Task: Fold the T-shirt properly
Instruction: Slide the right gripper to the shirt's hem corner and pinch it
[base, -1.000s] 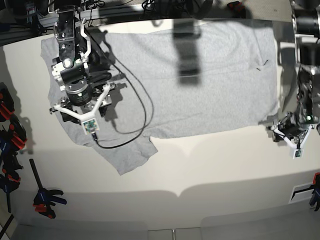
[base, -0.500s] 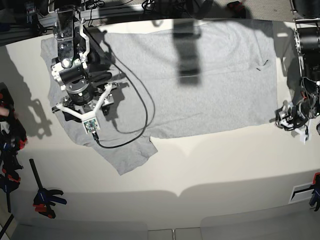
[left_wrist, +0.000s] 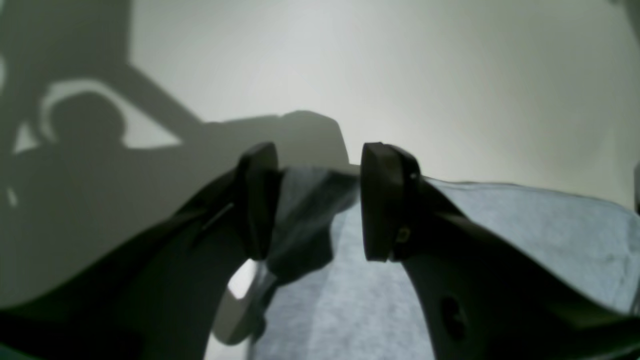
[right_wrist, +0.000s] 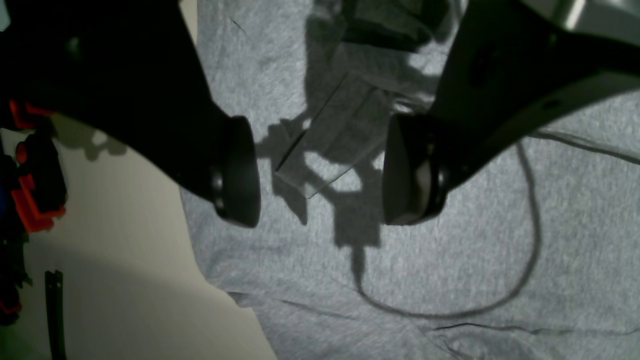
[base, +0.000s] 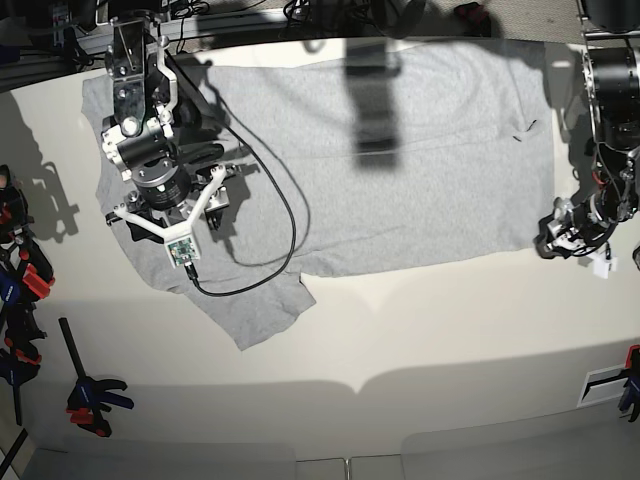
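The T-shirt (base: 380, 160) lies spread flat on the pale worktop (base: 420, 340), plain grey side up, its long edge running across the far half of the surface, and one sleeve (base: 255, 310) juts toward the near side from its corner. The right gripper (right_wrist: 320, 170) hangs well above the T-shirt over the sleeve end, with its jaws wide apart and nothing between them; through the gap the right wrist view shows only grey cloth crossed by shadows and a small raised fold (right_wrist: 325, 145). A black cable (base: 285, 215) loops over the T-shirt beside that gripper. The left gripper (left_wrist: 317, 210) is at the opposite end of the T-shirt, at the corner of its edge, and its jaws stand partly open with the corner of the grey cloth (left_wrist: 305, 220) lying below them; it is not pinched. Red and black clamps (base: 20, 290) sit on the worktop well clear of the T-shirt, off its sleeve end.
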